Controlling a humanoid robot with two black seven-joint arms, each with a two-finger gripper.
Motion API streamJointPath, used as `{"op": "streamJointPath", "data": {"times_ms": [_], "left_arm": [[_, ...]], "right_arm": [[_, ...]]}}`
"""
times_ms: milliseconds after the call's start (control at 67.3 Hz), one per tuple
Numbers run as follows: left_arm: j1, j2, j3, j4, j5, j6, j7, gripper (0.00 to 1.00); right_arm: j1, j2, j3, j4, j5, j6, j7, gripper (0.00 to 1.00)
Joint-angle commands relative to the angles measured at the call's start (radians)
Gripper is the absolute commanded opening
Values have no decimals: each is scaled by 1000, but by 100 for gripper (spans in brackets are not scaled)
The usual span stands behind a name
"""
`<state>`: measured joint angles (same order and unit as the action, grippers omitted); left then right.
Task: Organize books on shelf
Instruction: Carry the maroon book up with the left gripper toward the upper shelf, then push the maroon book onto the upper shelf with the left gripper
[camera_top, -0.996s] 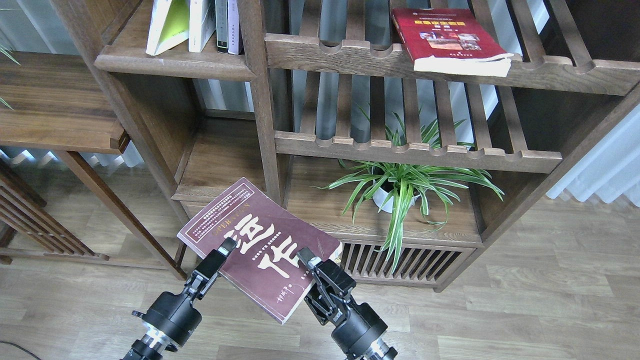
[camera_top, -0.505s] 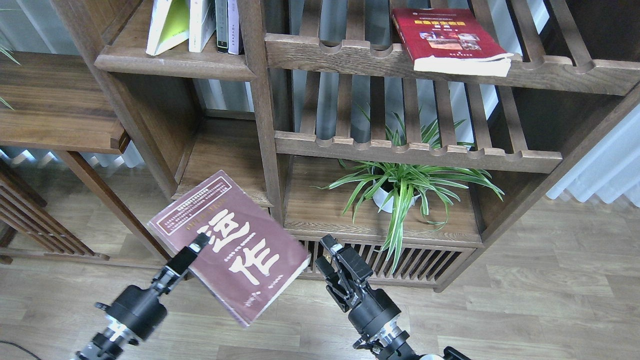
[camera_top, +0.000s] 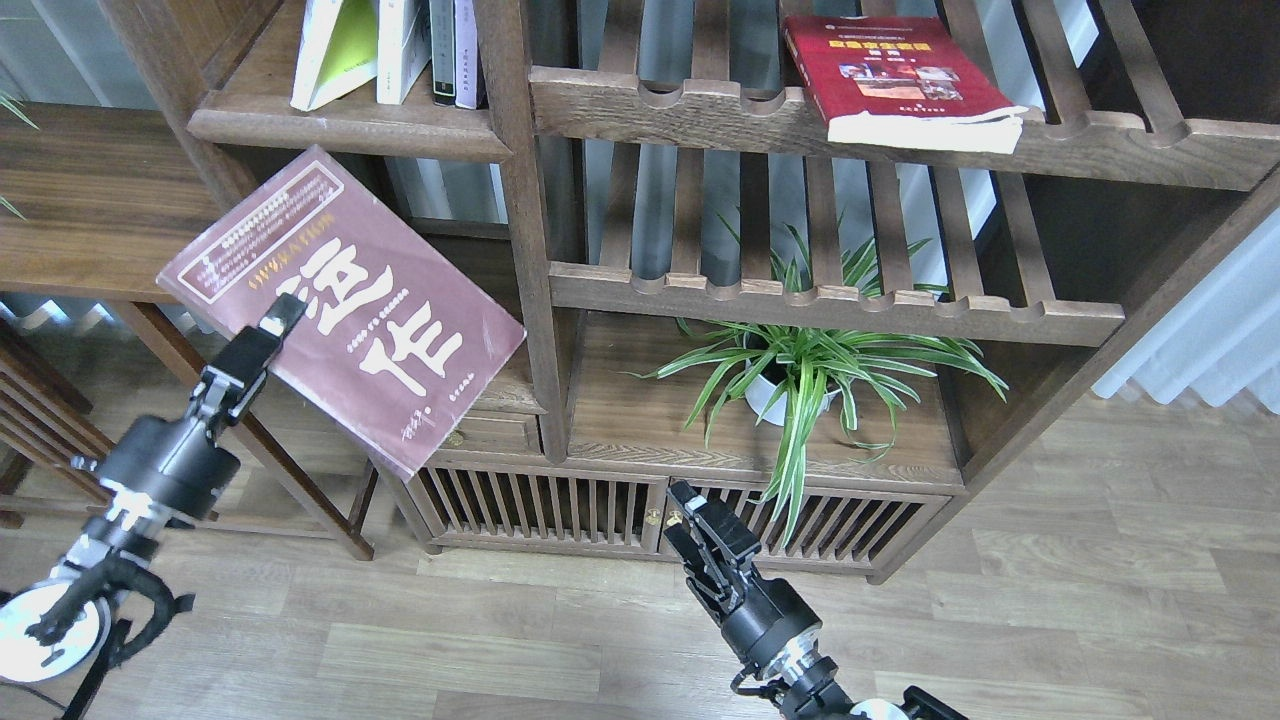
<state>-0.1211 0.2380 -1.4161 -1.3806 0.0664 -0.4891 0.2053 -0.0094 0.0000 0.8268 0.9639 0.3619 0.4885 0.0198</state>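
The dark maroon book (camera_top: 390, 330) with big white characters hangs tilted in the air in front of the bookcase's left column, below the plank shelf (camera_top: 400, 135). My left gripper (camera_top: 280, 318) is shut on its left edge. On that shelf the yellow-green and white book (camera_top: 335, 45) leans beside thin upright books. The red book (camera_top: 890, 75) lies flat on the upper slatted rack at the right. My right gripper (camera_top: 692, 505) is low, in front of the cabinet doors, open and holding nothing.
A potted spider plant (camera_top: 800, 370) fills the lower middle compartment. Slatted racks (camera_top: 830, 300) span the right side. A wooden side table (camera_top: 100, 200) stands at the left, close behind the lifted book. Slatted cabinet doors (camera_top: 540, 505) run along the bottom.
My right gripper let go of the maroon book and drew back down and right. The left gripper carried the book up and to the left, toward the left column.
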Motion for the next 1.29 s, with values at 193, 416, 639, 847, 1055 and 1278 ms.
{"op": "streamJointPath", "data": {"times_ms": [193, 416, 639, 847, 1055, 1278], "left_arm": [[-55, -3, -72, -1, 0, 0, 37, 7], [-135, 3, -188, -1, -23, 0, 35, 7], [-225, 6, -231, -1, -45, 0, 37, 7], [-351, 7, -233, -1, -43, 0, 42, 7], [-427, 6, -230, 6, -33, 0, 135, 8], [-446, 6, -227, 8, -31, 0, 190, 11]], "right_arm": [[23, 0, 0, -37, 2, 0, 0, 83], [60, 0, 0, -79, 3, 0, 2, 86], [71, 0, 0, -86, 3, 0, 2, 88], [72, 0, 0, -86, 3, 0, 0, 88], [72, 0, -2, -82, 5, 0, 0, 88], [68, 0, -2, -76, 5, 0, 0, 88]]}}
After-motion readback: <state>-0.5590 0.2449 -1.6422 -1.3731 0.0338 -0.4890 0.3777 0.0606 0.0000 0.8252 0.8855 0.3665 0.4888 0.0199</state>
